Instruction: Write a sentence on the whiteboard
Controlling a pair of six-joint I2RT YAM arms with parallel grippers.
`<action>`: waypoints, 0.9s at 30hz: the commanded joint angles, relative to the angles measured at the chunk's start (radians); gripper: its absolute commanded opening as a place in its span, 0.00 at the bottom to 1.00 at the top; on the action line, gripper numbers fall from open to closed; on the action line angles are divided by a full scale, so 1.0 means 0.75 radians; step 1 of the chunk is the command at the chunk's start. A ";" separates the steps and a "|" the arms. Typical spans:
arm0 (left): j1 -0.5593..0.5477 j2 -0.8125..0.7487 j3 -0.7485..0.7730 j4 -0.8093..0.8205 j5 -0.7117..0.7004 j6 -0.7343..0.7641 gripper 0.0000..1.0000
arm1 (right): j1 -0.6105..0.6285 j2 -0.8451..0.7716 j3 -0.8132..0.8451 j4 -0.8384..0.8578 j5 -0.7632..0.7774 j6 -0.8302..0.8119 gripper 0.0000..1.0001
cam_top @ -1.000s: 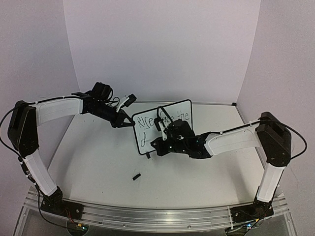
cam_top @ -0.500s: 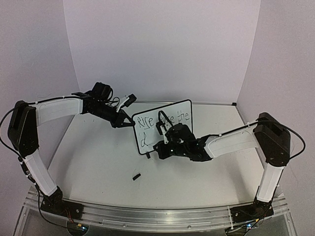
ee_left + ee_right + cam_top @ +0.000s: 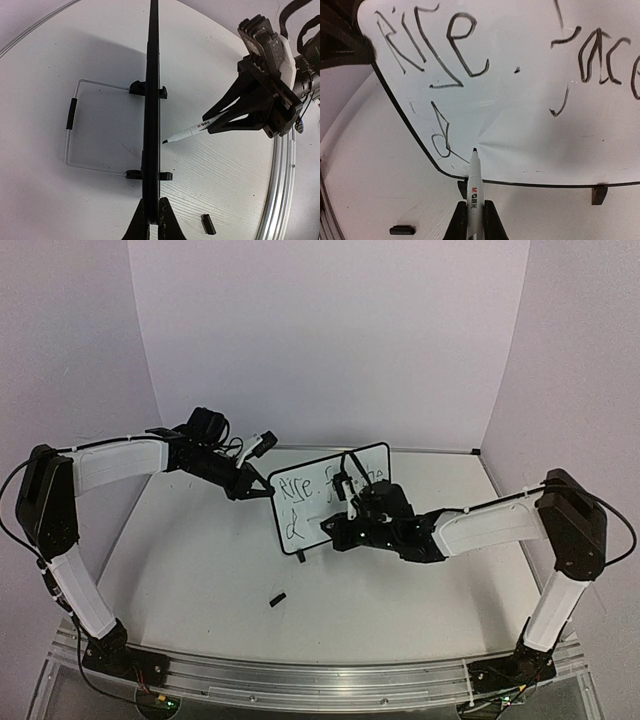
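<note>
- whiteboard [image 3: 310, 512]: upright on its feet, toward 12 o'clock of the table [image 3: 200, 570] centre, written face turned to the arms.
- left gripper [image 3: 262, 490]: closed hard on the board's frame at its 10 o'clock corner, bracing it against pen pressure.
- right gripper [image 3: 474, 220]: clamped on the marker [image 3: 474, 185], tip forward.
- sentence [image 3: 462, 65]: top line down; second line holds only a "d" [image 3: 440, 137].
- marker tip: at 3 o'clock of the "d", just above the bottom frame; just short of the surface, with a small gap showing in the left wrist view.
- handling: start the next letter just beside the "d", press lightly, keep strokes small and clear of the bottom frame, travel level toward 3 o'clock.
- cap [image 3: 277, 597]: loose on the table, 7 o'clock of the board.
</note>
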 commanded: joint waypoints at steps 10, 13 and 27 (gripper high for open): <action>-0.033 0.064 -0.020 -0.168 -0.090 0.049 0.00 | -0.083 0.036 0.042 0.127 -0.204 0.060 0.00; -0.032 0.066 -0.020 -0.168 -0.090 0.051 0.00 | -0.087 0.048 0.050 0.129 -0.209 0.061 0.00; -0.033 0.077 -0.016 -0.168 -0.089 0.051 0.00 | -0.088 0.095 0.017 0.094 -0.193 0.067 0.00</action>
